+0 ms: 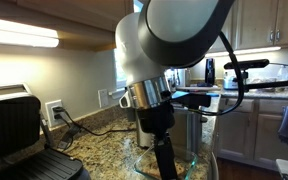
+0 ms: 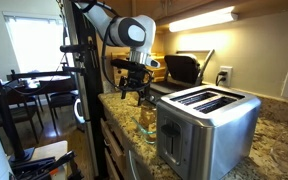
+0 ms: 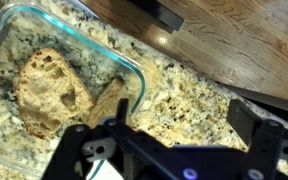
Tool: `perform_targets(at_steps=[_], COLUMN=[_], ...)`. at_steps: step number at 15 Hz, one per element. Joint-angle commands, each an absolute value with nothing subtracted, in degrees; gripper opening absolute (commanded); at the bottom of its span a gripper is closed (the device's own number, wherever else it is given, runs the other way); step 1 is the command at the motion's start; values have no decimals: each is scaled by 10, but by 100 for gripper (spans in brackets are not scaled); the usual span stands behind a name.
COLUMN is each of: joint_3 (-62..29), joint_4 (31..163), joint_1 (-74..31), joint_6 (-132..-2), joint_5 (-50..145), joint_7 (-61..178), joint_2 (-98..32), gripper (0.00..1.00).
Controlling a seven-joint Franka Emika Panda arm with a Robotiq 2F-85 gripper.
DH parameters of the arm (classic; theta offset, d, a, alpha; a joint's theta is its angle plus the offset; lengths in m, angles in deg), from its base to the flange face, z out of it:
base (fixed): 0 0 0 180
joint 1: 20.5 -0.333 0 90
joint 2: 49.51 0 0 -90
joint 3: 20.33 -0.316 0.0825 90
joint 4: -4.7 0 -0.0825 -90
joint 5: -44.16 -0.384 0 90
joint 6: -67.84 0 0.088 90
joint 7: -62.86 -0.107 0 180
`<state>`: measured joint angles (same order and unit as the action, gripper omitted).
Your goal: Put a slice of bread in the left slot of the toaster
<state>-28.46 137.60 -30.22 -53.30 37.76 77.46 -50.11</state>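
- The claw [image 3: 172,125] stands spread wide at the bottom of the wrist view and has hold of nothing, its dark fingers [image 3: 259,128] over bare granite.
- The slice of bread [image 3: 49,90] lies flat inside a clear glass dish [image 3: 94,40] at the left of the wrist view, not yet in the toaster.
- A second tan piece [image 3: 109,97] leans near the dish's right wall.
- The dish sits on the speckled granite desk [image 3: 184,90]; wooden floor [image 3: 244,40] fills the upper right.
- In an exterior view the steel toaster [image 2: 206,118] stands on the desk at lower right, its two slots facing up, with the claw [image 2: 134,93] hanging left of it.
- A black grill press [image 1: 14,130] occupies the lower left.
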Motion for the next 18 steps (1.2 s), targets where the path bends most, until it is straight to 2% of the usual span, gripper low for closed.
perform_targets(at_steps=[1,18], joint_3=[-282,-279], joint_4=[1369,1335], joint_1=[-294,-269], joint_6=[-545,-558], joint_5=[366,365], joint_7=[777,774], joint_2=[-489,-440], gripper=[100,100])
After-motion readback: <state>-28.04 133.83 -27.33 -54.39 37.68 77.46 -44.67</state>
